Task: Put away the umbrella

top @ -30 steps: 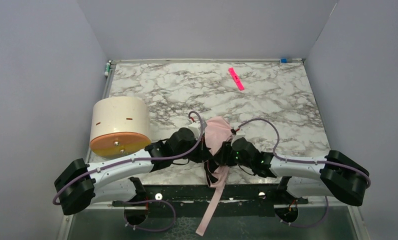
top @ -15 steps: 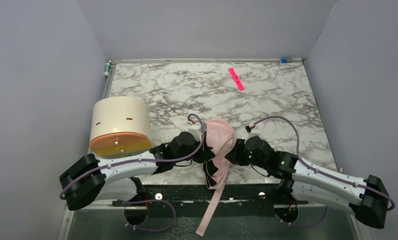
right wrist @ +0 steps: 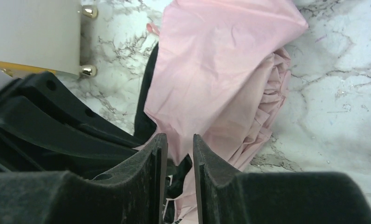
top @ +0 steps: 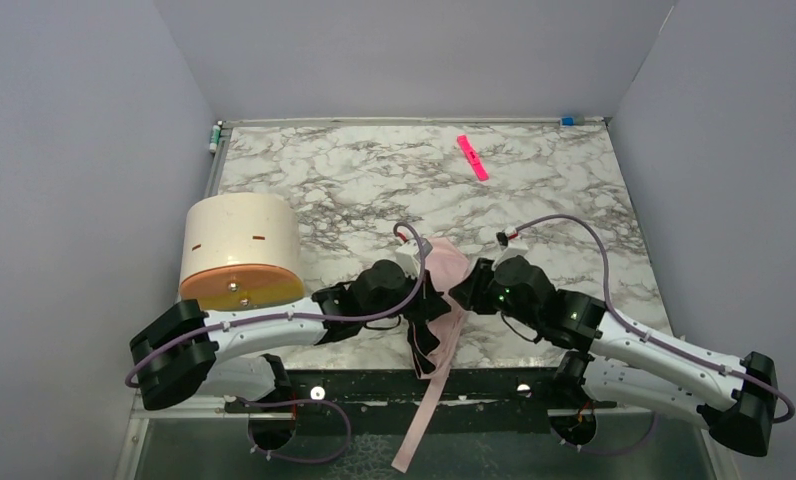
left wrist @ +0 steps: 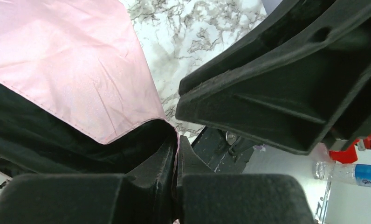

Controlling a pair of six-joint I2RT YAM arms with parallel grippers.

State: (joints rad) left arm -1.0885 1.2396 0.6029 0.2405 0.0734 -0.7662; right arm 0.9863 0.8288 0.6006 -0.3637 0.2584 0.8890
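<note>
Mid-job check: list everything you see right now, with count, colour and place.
umbrella: 1, pale pink with black lining, near centre of the table, between both grippers
strap: 1, pink, hanging over the table's near edge
cylinder: 1, cream with an orange end facing the near edge, table's left side
flat strip: 1, bright pink, far part of the table, right of centre
greenish item: 1, far-left corner, too small to identify
blue item: 1, far-right corner, too small to identify
table: 1, white and grey marble
left gripper: 1, black, shut on the umbrella's fabric edge
right gripper: 1, black, jaws slightly apart, pink fabric in the gap
</note>
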